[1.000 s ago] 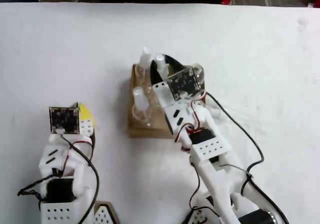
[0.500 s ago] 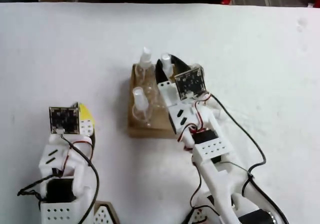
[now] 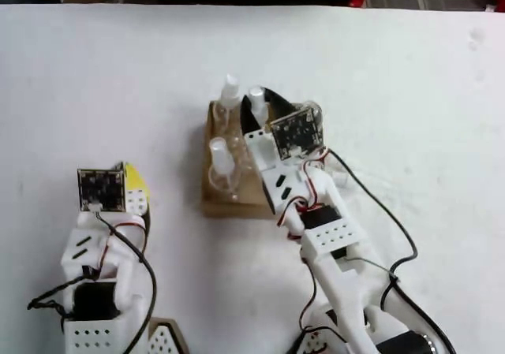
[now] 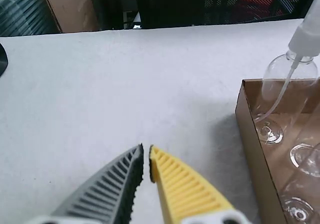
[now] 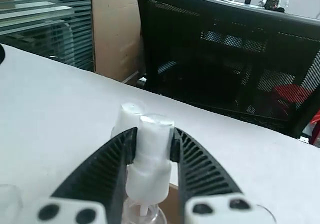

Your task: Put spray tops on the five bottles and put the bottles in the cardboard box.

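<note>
Cardboard box (image 3: pixel 229 207) sits mid-frame in the high view on the white tabletop (image 3: pixel 95 70). Right gripper (image 5: pixel 152 136) is over the box's upper edge, black fingers (image 5: pixel 107 169) clamped on the white spray top (image 5: pixel 149 169) of a clear bottle (image 5: pixel 142 216). Another capped bottle (image 3: pixel 222 161) stands in the box's left half. Left gripper (image 4: pixel 146 156) is at lower left, well apart from the box, its grey and yellow fingers together.
</note>
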`<state>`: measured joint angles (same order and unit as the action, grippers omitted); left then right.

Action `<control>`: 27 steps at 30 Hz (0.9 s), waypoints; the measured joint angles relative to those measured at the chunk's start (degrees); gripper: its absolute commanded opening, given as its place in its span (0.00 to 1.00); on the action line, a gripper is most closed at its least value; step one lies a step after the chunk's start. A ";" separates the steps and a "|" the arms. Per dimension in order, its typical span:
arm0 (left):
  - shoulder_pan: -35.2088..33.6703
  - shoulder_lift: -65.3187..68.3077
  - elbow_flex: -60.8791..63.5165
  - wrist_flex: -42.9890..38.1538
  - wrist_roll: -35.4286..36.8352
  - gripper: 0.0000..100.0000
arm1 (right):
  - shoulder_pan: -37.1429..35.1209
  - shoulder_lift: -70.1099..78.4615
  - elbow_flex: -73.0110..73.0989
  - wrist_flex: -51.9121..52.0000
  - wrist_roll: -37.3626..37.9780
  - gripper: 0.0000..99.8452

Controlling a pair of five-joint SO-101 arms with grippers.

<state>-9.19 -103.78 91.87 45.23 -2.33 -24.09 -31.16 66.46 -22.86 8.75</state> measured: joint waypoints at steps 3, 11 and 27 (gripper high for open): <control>0.00 0.00 0.00 0.00 0.00 0.02 | 0.09 0.00 0.00 0.18 0.00 0.16; 0.00 0.00 0.00 -1.93 0.00 0.02 | -0.09 0.00 0.09 4.04 -0.18 0.14; 0.00 0.00 0.00 -2.02 0.00 0.02 | -2.81 -5.01 0.09 10.81 -0.18 0.14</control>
<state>-9.19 -103.78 91.87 43.21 -2.33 -26.90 -36.18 66.55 -12.04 8.57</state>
